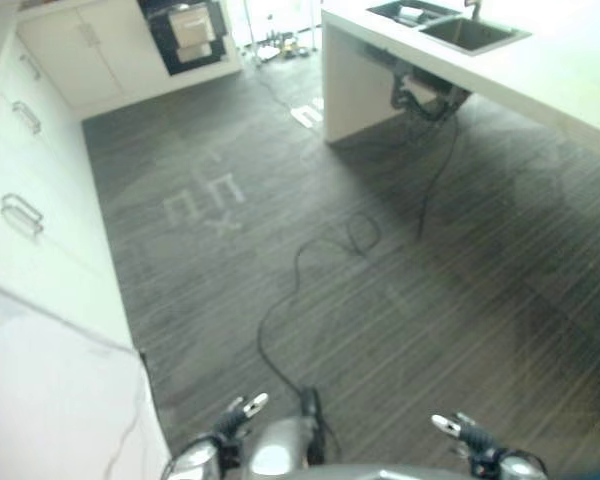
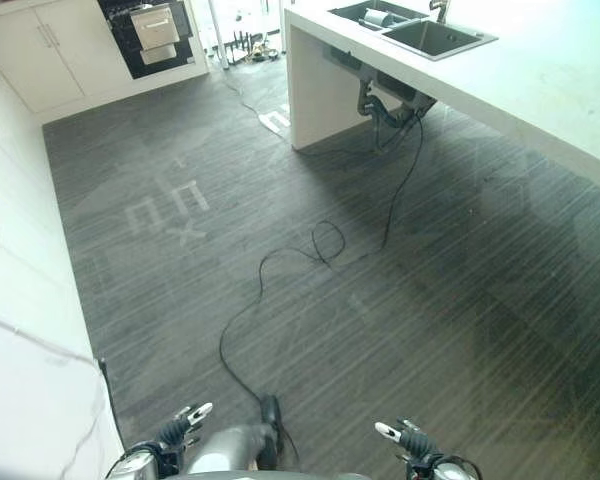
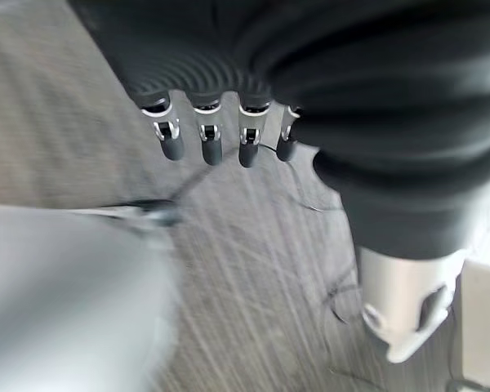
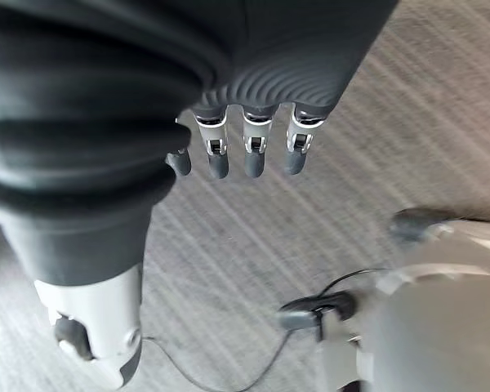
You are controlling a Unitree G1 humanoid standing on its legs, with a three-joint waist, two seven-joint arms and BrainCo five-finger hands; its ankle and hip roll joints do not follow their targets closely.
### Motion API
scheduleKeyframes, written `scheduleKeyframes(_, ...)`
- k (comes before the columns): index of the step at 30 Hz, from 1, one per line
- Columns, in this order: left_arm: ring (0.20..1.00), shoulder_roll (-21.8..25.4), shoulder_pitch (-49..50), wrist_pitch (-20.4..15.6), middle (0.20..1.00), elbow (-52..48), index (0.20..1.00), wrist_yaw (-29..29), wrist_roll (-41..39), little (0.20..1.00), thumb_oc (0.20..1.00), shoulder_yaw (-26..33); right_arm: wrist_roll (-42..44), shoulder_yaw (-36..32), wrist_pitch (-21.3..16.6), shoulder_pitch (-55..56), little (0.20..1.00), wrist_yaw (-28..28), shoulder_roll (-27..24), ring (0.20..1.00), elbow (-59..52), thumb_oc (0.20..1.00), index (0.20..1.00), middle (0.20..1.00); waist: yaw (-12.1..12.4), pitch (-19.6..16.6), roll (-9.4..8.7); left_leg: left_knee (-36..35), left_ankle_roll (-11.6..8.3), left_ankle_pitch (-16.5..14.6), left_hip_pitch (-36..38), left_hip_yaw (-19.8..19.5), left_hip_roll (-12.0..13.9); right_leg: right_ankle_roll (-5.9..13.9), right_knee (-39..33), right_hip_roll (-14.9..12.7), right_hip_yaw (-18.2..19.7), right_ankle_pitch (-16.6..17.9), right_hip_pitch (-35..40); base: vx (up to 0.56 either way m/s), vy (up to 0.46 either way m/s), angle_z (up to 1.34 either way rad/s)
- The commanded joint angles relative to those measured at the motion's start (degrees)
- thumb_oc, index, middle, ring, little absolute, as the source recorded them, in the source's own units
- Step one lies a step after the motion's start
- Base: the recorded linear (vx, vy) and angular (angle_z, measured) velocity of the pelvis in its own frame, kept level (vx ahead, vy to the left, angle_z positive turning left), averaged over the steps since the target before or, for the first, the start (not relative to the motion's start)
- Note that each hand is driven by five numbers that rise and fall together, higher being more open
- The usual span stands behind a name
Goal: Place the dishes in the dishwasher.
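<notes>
The two eye views look steeply down from the robot's head over the dark striped plank floor (image 2: 380, 300), facing the white counter surface with its steel sink (image 2: 435, 38); both share that stretch, slightly offset. Each wrist view looks from very close along its own robot hand, left (image 3: 208, 143) and right (image 4: 237, 155), down at the same floor.

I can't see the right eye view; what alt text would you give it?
Both robot hands, left hand and right hand, hang empty and open low over a dark striped floor. A white counter with a sink stands far right; white cabinets line the left.
</notes>
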Motion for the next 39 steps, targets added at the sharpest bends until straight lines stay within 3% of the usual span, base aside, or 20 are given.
scheduleKeyframes(1,1.0,1.75,-2.17,-2.43,1.0,-3.91,1.0,0.5,2.04,1.0,1.0,-3.75,1.48,-1.63,-4.17,-1.45,1.0,-0.89,-0.96,1.0,-3.09,1.0,1.0,1.0,-0.23,-1.2,2.6,2.57,-5.91,-6.28,-1.87,-1.62,1.9,4.75,5.58,-2.87,1.67,16.62,-2.14,0.22,0.262,0.55)
scheduleKeyframes(3,1.0,2.05,-3.48,-1.92,1.0,-4.27,1.0,2.01,-0.24,1.0,1.0,-5.18,1.93,-0.5,-5.65,-2.55,1.0,-0.5,-0.89,1.0,-2.01,1.0,1.0,1.0,-2.06,0.22,3.84,0.95,-5.44,-7.16,2.04,-2.45,1.75,2.92,7.99,-0.66,0.48,13.24,-10.14,0.25,0.148,0.13)
scheduleKeyframes(5,1.0,2.52,-4.26,-0.41,1.0,-5.98,1.0,1.55,0.15,1.0,1.0,-4.76,3.03,-0.25,-5.5,-3.23,1.0,-0.97,-1.31,1.0,-2.85,1.0,1.0,1.0,-3.68,1.74,4.28,-0.05,-6.1,-8.29,5.75,-3.63,1.81,1.56,-1.81,0.2,-1.73,9.99,-15.14,0.36,-0.12,0.37)
scheduleKeyframes(6,1.0,2.7,-4.65,0.44,1.0,-6.75,1.0,1.53,1.01,1.0,1.0,-4.66,3.86,-0.24,-4.93,-3.77,1.0,-1.08,-1.81,1.0,-3.3,1.0,1.0,1.0,-4.51,2.39,3.58,-0.43,-6.6,-9.65,7.47,-4.7,1.43,1.64,-13.96,0.06,-1.77,12.19,-16.82,0.43,-0.236,0.7)
scheduleKeyframes(8,1.0,2.29,-4.08,0.27,1.0,-6.62,1.0,1.33,1.36,1.0,1.0,-4.92,2.95,-1.08,-5.06,-4.18,1.0,-0.39,-2.39,1.0,-3.02,1.0,1.0,1.0,-5.93,3.04,2.47,-0.57,-6.79,-13.29,10.68,-6.4,0.51,3.64,-25.31,-2.0,-0.69,17.36,-19.82,0.48,-0.228,0.83)
scheduleKeyframes(11,1.0,1.37,-2.2,-0.91,1.0,-6.31,1.0,1.06,2.88,1.0,1.0,-5.65,-1.5,-1.27,-5.95,-3.3,1.0,-0.66,-2.31,1.0,-4.45,1.0,1.0,1.0,-6.71,2.93,2.31,0.32,-7.1,-16.94,13.78,-7.77,0.38,4.32,-27.4,-2.5,-0.28,19.47,-20.72,0.55,-0.307,0.82)
scheduleKeyframes(14,1.0,0.5,-1.45,1.04,1.0,-7.44,1.0,-0.38,2.05,1.0,1.0,-5.97,-0.46,0.97,-6.46,-3.68,1.0,-1.8,-2.38,1.0,-4.93,1.0,1.0,1.0,-7.08,0.62,2.42,7.35,-9.03,-20.12,14.37,-8.12,2.5,0.69,-25.4,0.02,1.35,13.77,-16.94,0.64,-0.504,0.35)
scheduleKeyframes(16,1.0,-0.56,-1.11,-0.34,1.0,-8.15,1.0,-0.13,2.83,1.0,1.0,-6.16,-0.63,2.36,-6.01,-4.69,1.0,-1.91,-3.49,1.0,-5.82,1.0,1.0,1.0,-6.96,-0.26,3.48,21.38,-12.94,-13.34,12.23,-8.13,5.83,-3.09,-24.42,2.71,1.5,9.3,-14.06,0.55,-0.514,-0.11)
scheduleKeyframes(17,1.0,-1.05,-0.76,-1.42,1.0,-8.51,1.0,-2.16,-1.17,1.0,1.0,-5.68,-0.12,2.85,-6.21,-4.96,1.0,-1.65,-3.97,1.0,-6.18,1.0,1.0,1.0,-6.26,-0.33,3.36,33.57,-14.55,-8.12,7.32,-8.83,6.32,-5.19,-24.29,3.57,1.45,7.42,-12.15,0.44,-0.499,-0.81)
scheduleKeyframes(19,1.0,-0.89,0.09,-1.18,1.0,-10.37,1.0,-4.92,-1.07,1.0,1.0,-4.27,-1.77,2.99,-7.04,-4.32,1.0,-2.22,-4.63,1.0,-7.21,1.0,1.0,1.0,-5.16,0.77,1.82,55.64,-14.9,-3.85,-6.6,-8.43,9.2,-7.96,-24.69,4.08,1.83,5.36,-7.9,0.34,-0.454,-1.23)
scheduleKeyframes(20,1.0,-0.78,0.35,-1.62,1.0,-10.82,1.0,-5.59,0.41,1.0,1.0,-4.38,-1.26,3.24,-7.06,-4.08,1.0,-2.44,-4.88,1.0,-7.61,1.0,1.0,1.0,-4.5,1.27,1.48,57.54,-14.11,-4.02,-11.5,-8.71,8.56,-8.29,-25.12,4.29,1.99,5.03,-6.39,0.34,-0.238,-0.82)
scheduleKeyframes(21,1.0,-0.72,0.54,-2.53,1.0,-10.6,1.0,-5.7,1.43,1.0,1.0,-4.74,-1.32,3.58,-7.38,-4.28,1.0,-2.0,-5.02,1.0,-7.25,1.0,1.0,1.0,-3.42,1.92,1.57,52.18,-13.1,-5.43,-13.62,-8.43,6.2,-7.91,-25.76,4.93,3.06,4.76,-4.61,0.49,-0.039,-0.47)
scheduleKeyframes(23,1.0,-0.19,0.99,-3.96,1.0,-9.92,1.0,-5.27,2.95,1.0,1.0,-5.98,-0.71,3.91,-7.36,-4.36,1.0,-2.35,-4.78,1.0,-6.37,1.0,1.0,1.0,-1.83,2.99,2.4,24.58,-13.69,-3.95,-11.64,-8.41,7.02,-5.97,-27.3,6.62,5.65,3.09,-0.52,0.63,0.155,-0.74)
scheduleKeyframes(25,1.0,-0.32,1.63,-4.58,1.0,-9.44,1.0,-5.36,4.0,1.0,1.0,-5.89,-0.29,4.52,-7.4,-4.08,1.0,-3.18,-4.55,1.0,-5.86,1.0,1.0,1.0,0.23,3.15,2.96,16.22,-15.55,0.3,-14.85,-13.9,5.83,-5.09,-28.66,7.44,8.94,2.93,1.74,0.51,0.164,-1.59)
scheduleKeyframes(28,1.0,-0.3,2.45,-4.89,1.0,-9.6,1.0,-5.75,4.51,1.0,1.0,-5.24,-0.88,4.72,-7.47,-3.5,1.0,-2.65,-4.52,1.0,-5.43,1.0,1.0,1.0,1.62,3.21,2.72,15.32,-16.31,3.05,-19.74,-15.21,5.88,-4.42,-30.23,7.0,11.32,2.57,4.62,0.38,0.235,-1.05)
scheduleKeyframes(33,1.0,0.83,1.58,-4.45,1.0,-9.99,1.0,-5.74,3.83,1.0,1.0,-4.37,1.21,3.5,-5.44,-2.49,1.0,-3.08,-4.25,1.0,-5.19,1.0,1.0,1.0,0.72,0.9,2.97,10.37,-12.58,-3.48,-11.29,-13.49,3.59,-1.4,-26.59,3.83,11.12,2.78,6.04,0.29,0.336,-0.56)
scheduleKeyframes(35,1.0,2.03,0.17,-3.8,1.0,-9.84,1.0,-5.66,3.08,1.0,1.0,-4.95,0.5,2.46,-5.76,-1.88,1.0,-3.28,-3.81,1.0,-5.55,1.0,1.0,1.0,-0.28,0.35,3.27,5.74,-10.91,-4.07,-6.1,-13.04,2.69,0.06,-21.46,2.55,9.88,5.77,3.86,0.2,0.29,-0.31)
scheduleKeyframes(37,1.0,3.82,-1.42,-3.54,1.0,-9.21,1.0,-4.64,2.38,1.0,1.0,-5.99,0.58,2.29,-7.17,-1.34,1.0,-4.03,-2.59,1.0,-5.62,1.0,1.0,1.0,-1.59,-0.15,4.23,0.87,-7.69,-4.98,-0.5,-13.0,1.42,2.01,-7.51,2.52,8.34,11.04,-3.41,0.19,0.299,0.04)
scheduleKeyframes(38,1.0,4.03,-1.42,-3.53,1.0,-9.25,1.0,-3.87,2.01,1.0,1.0,-5.99,0.32,2.32,-7.43,-1.47,1.0,-3.73,-2.37,1.0,-5.31,1.0,1.0,1.0,-1.53,0.04,4.57,-0.03,-7.34,-5.12,0.83,-12.8,1.42,2.41,-4.55,2.25,7.18,11.66,-5.44,0.16,0.212,-0.2)
scheduleKeyframes(39,1.0,4.17,-1.31,-3.6,1.0,-9.03,1.0,-1.8,-0.7,1.0,1.0,-5.4,-1.5,2.18,-8.78,-2.8,1.0,-2.49,-2.13,1.0,-3.15,1.0,1.0,1.0,-1.05,0.8,5.69,-1.27,-7.41,-6.16,4.01,-11.72,1.88,2.19,-3.9,-0.59,3.21,11.13,-10.22,0.1,0.055,-0.57)
